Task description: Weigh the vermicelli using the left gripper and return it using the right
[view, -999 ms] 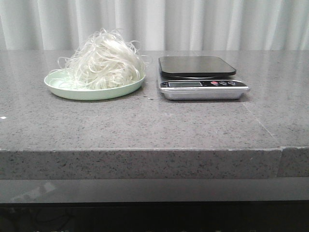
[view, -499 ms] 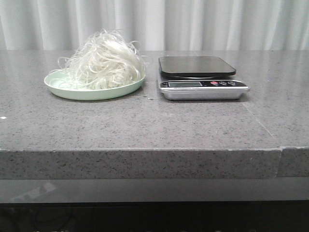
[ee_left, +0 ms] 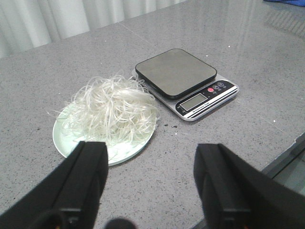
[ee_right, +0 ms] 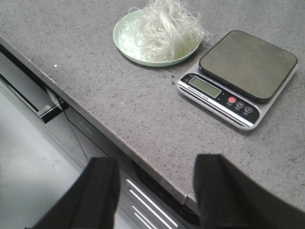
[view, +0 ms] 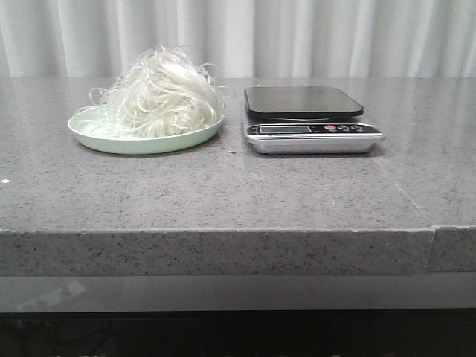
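The vermicelli (view: 160, 95) sits as a fluffy heap of thin, curly, translucent white strands on a pale green plate (view: 97, 137), which rests on the grey speckled stone table (view: 223, 186) toward the far left of the front view. The heap covers most of the plate, leaving a bare strip of rim on the left and near sides, and a few loose strands curl out past its edge. Just to the right of the plate, apart from it by a narrow gap of bare table, stands a kitchen scale (view: 312, 128) with a dark square weighing platform, a silver body, a small display and a row of buttons, one of them red, facing the near edge. Nothing lies on the platform. White curtains (view: 297, 37) hang behind the far edge of the table. Neither arm shows in the front view. In the left wrist view the left gripper (ee_left: 150, 181) hangs above the table, short of the plate, its two dark fingers (ee_left: 88, 171) spread wide with nothing between them. In the right wrist view the right gripper (ee_right: 152, 193) hovers out past the near edge of the table, its jaws likewise parted and empty, well apart from the scale and the plate.
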You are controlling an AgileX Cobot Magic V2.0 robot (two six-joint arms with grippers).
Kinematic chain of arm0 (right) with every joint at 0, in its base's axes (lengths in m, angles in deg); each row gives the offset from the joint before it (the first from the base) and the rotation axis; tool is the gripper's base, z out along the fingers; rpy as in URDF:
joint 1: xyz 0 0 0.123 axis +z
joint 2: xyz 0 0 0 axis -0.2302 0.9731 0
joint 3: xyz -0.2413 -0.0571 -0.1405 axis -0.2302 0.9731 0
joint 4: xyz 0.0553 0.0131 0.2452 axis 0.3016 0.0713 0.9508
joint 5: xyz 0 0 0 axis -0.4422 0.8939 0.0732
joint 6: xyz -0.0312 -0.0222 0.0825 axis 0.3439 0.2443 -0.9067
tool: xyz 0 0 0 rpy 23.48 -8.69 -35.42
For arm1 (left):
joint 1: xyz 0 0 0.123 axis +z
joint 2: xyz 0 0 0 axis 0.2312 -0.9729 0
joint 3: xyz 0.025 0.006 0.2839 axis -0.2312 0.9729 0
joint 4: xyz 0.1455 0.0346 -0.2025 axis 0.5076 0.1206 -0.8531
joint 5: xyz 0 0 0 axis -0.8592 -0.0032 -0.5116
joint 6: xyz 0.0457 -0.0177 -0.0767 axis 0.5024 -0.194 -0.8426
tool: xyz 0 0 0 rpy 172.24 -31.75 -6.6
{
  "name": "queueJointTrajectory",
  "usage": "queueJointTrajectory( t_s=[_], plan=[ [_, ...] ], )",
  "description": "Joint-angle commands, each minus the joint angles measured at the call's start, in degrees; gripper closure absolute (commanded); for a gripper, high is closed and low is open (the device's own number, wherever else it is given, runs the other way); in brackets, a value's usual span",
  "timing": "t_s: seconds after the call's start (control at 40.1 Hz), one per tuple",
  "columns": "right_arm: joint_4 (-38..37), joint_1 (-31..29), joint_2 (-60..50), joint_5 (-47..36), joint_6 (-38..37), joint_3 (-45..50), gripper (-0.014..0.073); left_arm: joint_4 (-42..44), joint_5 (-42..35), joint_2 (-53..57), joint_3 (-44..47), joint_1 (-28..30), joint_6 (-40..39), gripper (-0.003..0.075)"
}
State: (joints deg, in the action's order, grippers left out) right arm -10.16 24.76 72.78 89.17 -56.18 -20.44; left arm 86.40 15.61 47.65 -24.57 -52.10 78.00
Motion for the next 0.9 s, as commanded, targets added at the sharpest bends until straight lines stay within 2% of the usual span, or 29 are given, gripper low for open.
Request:
queueJointTrajectory(
  t_s=[0.0,0.125,0.2,0.449,0.499,0.874],
  plan=[
    [-0.27,-0.35,0.08,-3.37,0.19,-1.34,0.0230,-0.25,-4.28,-0.16,-1.47,-0.37,-0.67,0.0239],
    [-0.27,-0.35,0.08,-3.37,0.19,-1.34,0.0375,-0.25,-4.28,-0.16,-1.47,-0.37,-0.67,0.0253],
    [-0.27,-0.35,0.08,-3.37,0.19,-1.34,0.0437,-0.25,-4.28,-0.16,-1.47,-0.37,-0.67,0.0302],
    [-0.32,-0.35,0.08,-3.37,0.19,-1.34,0.0435,-0.25,-4.28,-0.16,-1.47,-0.37,-0.67,0.0544],
    [-0.32,-0.35,0.08,-3.37,0.19,-1.34,0.0435,-0.25,-4.28,-0.16,-1.47,-0.37,-0.67,0.0572],
    [-0.32,-0.35,0.08,-3.37,0.19,-1.34,0.0435,-0.25,-4.28,-0.16,-1.47,-0.37,-0.67,0.0564]
  ],
)
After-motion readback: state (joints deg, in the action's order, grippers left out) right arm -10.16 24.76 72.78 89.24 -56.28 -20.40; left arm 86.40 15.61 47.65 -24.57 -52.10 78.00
